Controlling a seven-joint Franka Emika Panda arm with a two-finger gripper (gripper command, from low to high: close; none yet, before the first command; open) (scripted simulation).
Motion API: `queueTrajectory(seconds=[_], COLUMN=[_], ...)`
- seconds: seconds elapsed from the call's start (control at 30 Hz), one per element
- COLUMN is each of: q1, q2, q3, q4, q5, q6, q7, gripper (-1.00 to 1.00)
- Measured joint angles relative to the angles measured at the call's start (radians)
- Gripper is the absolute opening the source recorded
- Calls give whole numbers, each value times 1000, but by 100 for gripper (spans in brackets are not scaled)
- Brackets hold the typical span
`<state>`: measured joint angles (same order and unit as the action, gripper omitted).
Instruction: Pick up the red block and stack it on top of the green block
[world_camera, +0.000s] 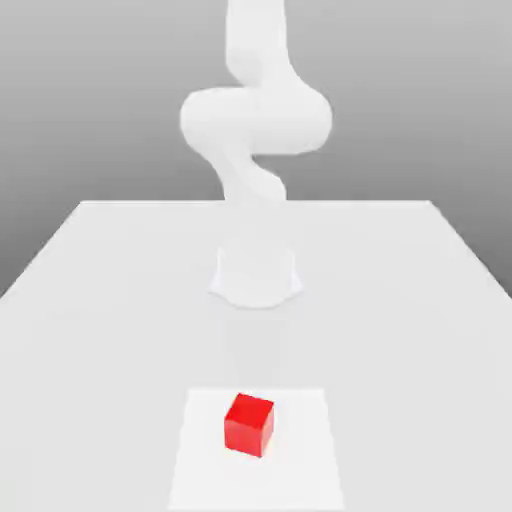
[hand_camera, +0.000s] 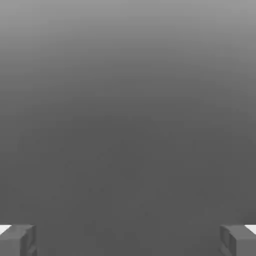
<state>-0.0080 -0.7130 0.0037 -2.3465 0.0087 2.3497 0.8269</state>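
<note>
block: red (world_camera: 249, 424), low centre of exterior view, on pale mat (world_camera: 305, 470)
gripper (hand_camera: 128, 240): fingers wide apart, holding nothing
arm (world_camera: 255, 130): upper centre, white

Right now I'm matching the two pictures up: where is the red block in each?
Exterior view: red block low and centre, on the table's paler square.
Hand view: open tool facing plain grey backdrop.
Shared landmark: that grey backdrop, behind the arm in the exterior view.
</note>
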Motion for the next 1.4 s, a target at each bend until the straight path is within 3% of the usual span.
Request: queueTrajectory(seconds=[0.63, 0.87, 0.9, 1.13, 1.33, 1.4], q1=[-52, -39, -37, -37, -49, -79], q2=[699, 953, 974, 972, 780, 780], q3=[36, 17, 15, 15, 30, 10], q4=[-366, -362, -359, -360, -387, -348], q5=[-3, -35, -36, -39, -17, -5], q6=[396, 599, 617, 617, 452, 411], q7=[268, 309, 311, 313, 299, 358], gripper=[0, 0, -100, -100, -100, -100])
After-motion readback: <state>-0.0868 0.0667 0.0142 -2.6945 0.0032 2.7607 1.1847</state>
